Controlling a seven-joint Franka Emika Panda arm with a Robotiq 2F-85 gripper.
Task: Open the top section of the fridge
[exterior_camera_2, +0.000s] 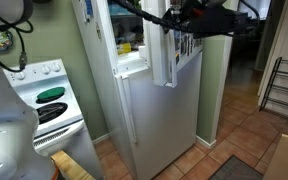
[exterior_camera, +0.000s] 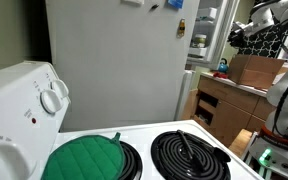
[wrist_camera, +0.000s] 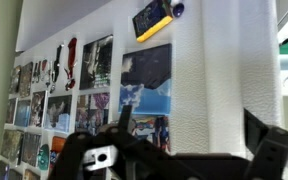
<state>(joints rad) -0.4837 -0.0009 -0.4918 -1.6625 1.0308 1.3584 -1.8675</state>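
Observation:
The fridge is the tall white-grey appliance, also seen from the front in an exterior view. Its top section stands open: the white upper door, with photos on its front, is swung out. Inner shelves with small jars show behind it. My gripper is at the door's top outer edge, and shows at the upper right in an exterior view. In the wrist view the gripper is open, its black fingers set apart on either side of the door's white textured edge.
A white stove with coil burners and a green pot holder stands beside the fridge, also in an exterior view. A wooden drawer cabinet with a cardboard box is past the fridge. A black rack stands on the tiled floor.

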